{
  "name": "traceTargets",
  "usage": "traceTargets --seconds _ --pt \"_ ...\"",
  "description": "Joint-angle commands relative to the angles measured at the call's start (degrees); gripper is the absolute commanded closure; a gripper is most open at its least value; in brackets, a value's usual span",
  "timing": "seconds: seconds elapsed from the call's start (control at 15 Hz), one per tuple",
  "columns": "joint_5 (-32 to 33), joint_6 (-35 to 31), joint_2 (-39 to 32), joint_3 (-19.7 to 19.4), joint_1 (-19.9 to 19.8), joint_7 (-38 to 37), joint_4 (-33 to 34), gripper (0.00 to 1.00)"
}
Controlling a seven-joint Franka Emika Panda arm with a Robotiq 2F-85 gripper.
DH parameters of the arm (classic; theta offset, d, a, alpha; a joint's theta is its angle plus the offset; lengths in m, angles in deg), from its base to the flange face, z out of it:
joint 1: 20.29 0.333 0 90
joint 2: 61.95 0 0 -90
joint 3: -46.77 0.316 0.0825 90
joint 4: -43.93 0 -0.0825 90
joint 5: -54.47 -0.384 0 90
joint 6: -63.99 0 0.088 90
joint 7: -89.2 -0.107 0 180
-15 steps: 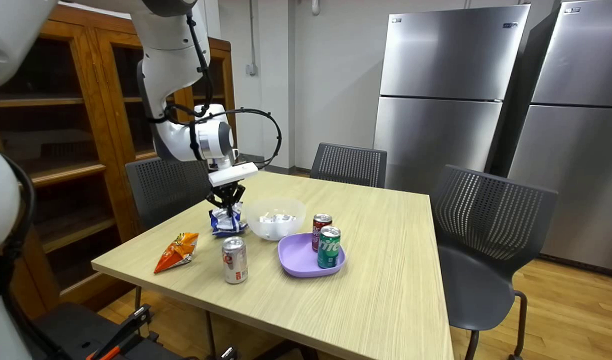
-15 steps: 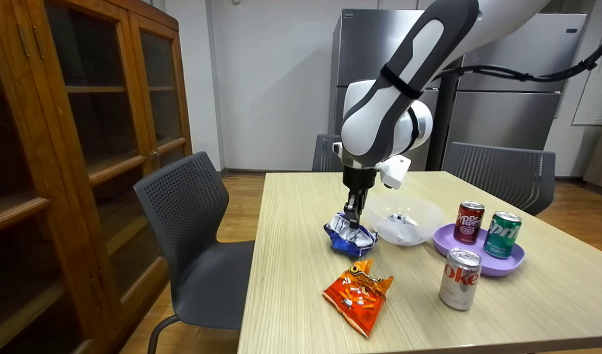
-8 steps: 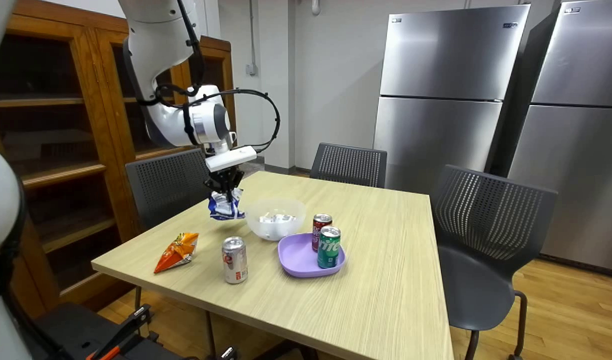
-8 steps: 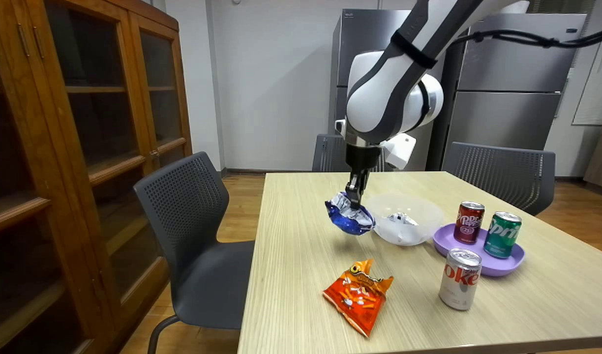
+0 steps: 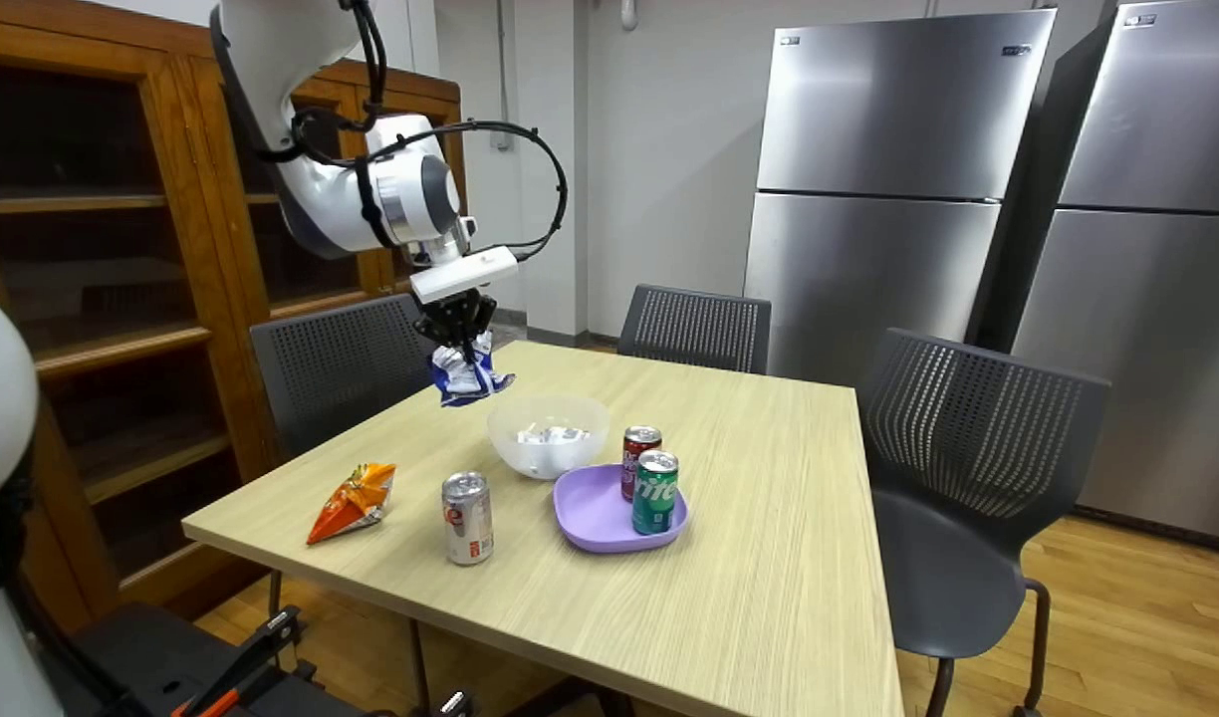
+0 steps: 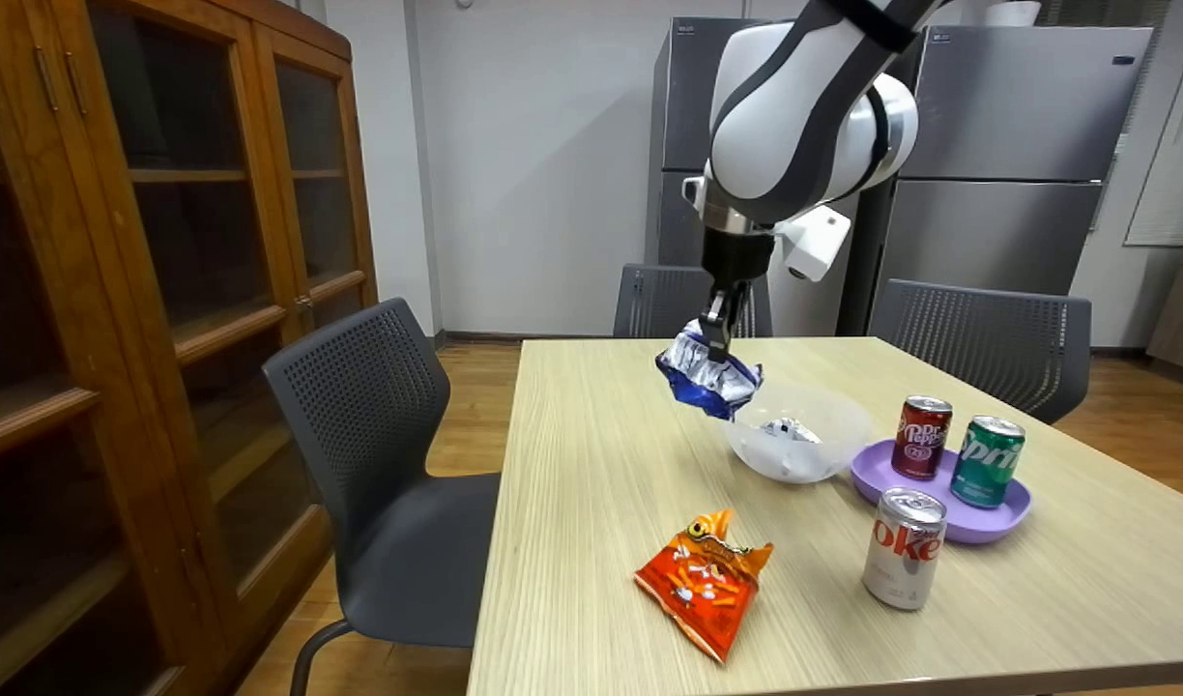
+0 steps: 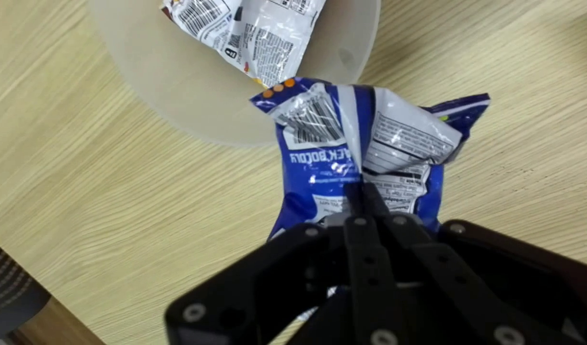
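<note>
the gripper [image 7: 362, 189] had a blue snack bag [image 7: 310, 158] clamped between its tips and held it above the wood-grain tabletop [image 5: 779, 518]. with twelve at the top of each view, a translucent bowl [image 5: 515, 455] sat lower, at four o'clock from the bag in an exterior view, a narrow gap showing between them. in the wrist view the bowl lay at eleven o'clock from the gripper, a white printed wrapper [image 7: 274, 43] inside it, and the bag hid part of its rim. in an exterior view a purple plate [image 6: 872, 471] stood just beside the bowl at four o'clock, with a dr pepper can [image 6: 923, 437] and a sprite can [image 6: 988, 462] upright on it; a silver can [image 6: 904, 548] stood near the plate, at seven o'clock from it. an orange snack bag [image 6: 705, 585] lay at seven o'clock from the bowl, a strip of tabletop separating it from the nine o'clock edge, with a gray chair [image 6: 379, 406] just beyond. in both exterior views a broad stretch of tabletop ran from the plate toward the three o'clock edge.
</note>
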Motion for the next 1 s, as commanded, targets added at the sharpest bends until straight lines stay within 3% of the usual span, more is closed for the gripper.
traceTargets --seconds 0.0,0.93 --pt "-0.03 -0.93 3.30 -1.10 -0.99 -1.91 -2.21 1.00" --pt "0.10 2.46 -5.37 -7.74 -1.89 -8.07 6.77 1.00"
